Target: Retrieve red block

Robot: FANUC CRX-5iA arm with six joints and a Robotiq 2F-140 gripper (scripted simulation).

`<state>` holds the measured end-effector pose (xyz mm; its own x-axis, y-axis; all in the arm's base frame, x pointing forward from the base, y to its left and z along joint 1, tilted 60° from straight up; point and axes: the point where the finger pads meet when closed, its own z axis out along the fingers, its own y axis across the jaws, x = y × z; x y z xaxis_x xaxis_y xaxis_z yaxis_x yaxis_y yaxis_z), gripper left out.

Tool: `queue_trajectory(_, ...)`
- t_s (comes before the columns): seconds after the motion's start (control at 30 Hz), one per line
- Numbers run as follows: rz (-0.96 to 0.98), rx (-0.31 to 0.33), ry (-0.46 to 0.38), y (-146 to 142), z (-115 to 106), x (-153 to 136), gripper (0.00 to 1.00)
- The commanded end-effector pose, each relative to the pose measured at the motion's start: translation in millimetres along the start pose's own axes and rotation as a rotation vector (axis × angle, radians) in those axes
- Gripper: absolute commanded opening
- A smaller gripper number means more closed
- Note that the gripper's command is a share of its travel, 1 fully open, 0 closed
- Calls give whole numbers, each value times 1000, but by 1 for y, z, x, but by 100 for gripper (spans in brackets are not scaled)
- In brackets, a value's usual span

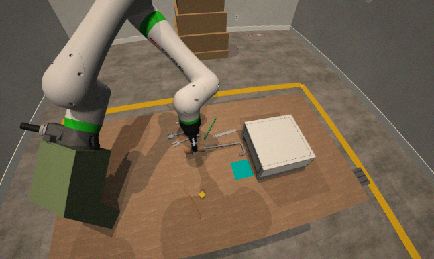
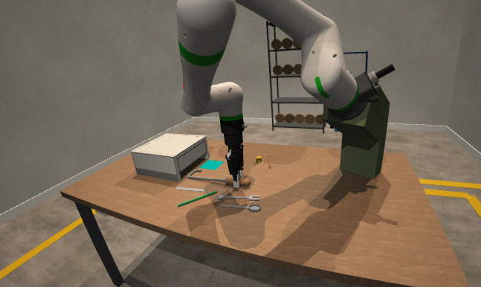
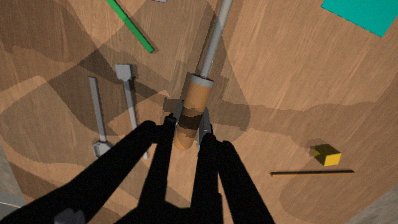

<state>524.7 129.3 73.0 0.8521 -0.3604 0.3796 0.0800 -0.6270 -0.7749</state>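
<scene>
The red block is not visible in any view; the space under the white cabinet (image 1: 278,142) (image 2: 169,145) is dark or hidden. The teal square (image 1: 242,170) (image 2: 212,164) (image 3: 367,15) lies flat beside the cabinet's open side. My gripper (image 1: 194,151) (image 2: 236,183) (image 3: 191,112) points down and is shut on the wooden handle of the hook tool (image 1: 222,145) (image 2: 210,179) (image 3: 216,42). The tool's grey shaft runs toward the cabinet, and its bent end is near the cabinet's open side and the teal square. The tool is at table level; any small gap below it cannot be told.
A green stick (image 1: 210,128) (image 2: 197,198) (image 3: 131,26) and a flat grey strip (image 1: 225,133) (image 2: 190,189) lie near the shaft. A fork (image 1: 178,142) (image 2: 239,197) and a spoon (image 1: 171,135) (image 2: 255,208) lie beside the gripper. A yellow block (image 1: 202,194) (image 2: 259,159) (image 3: 328,155) and a thin brown stick (image 1: 192,202) (image 3: 312,173) lie opposite.
</scene>
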Motion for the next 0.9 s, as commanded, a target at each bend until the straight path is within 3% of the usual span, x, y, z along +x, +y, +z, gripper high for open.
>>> queue_trajectory(0.0,0,0,0,0,0,6,0)
queue_trajectory(0.87,0,0,0,0,0,57,0)
